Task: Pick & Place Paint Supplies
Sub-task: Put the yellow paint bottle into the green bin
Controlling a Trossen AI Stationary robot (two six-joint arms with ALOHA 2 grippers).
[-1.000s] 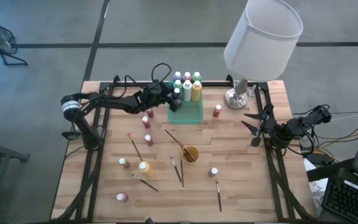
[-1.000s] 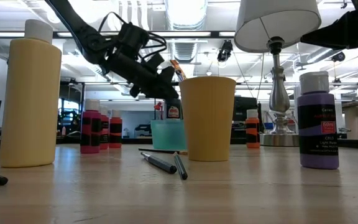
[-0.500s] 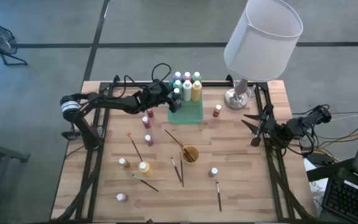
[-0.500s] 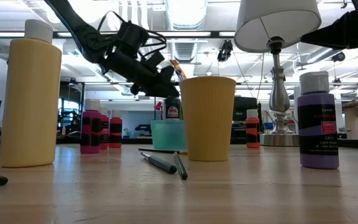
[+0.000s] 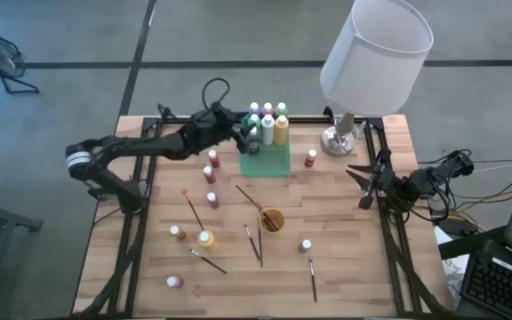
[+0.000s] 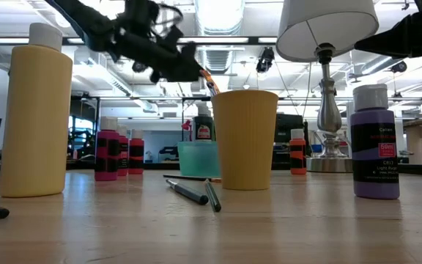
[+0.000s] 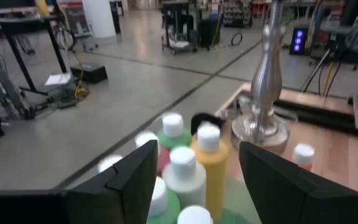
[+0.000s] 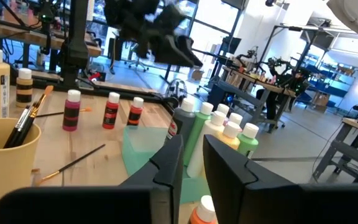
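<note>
Left tool [image 5: 241,136] (jaws spread, empty) hovers above tray [image 5: 274,162] bottles [image 5: 268,124].

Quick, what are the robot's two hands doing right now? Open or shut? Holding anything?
Left gripper: jaws open, holding nothing, raised above the green tray of paint bottles.
Right gripper: jaws nearly shut, holding nothing, waiting at the table's right edge.

Evenly bright under ceiling strip lights [image 6: 218,15], with faint shadows on the worktop [image 5: 345,231], motion-smeared left wrist view, and soft near bottles at low level.
</note>
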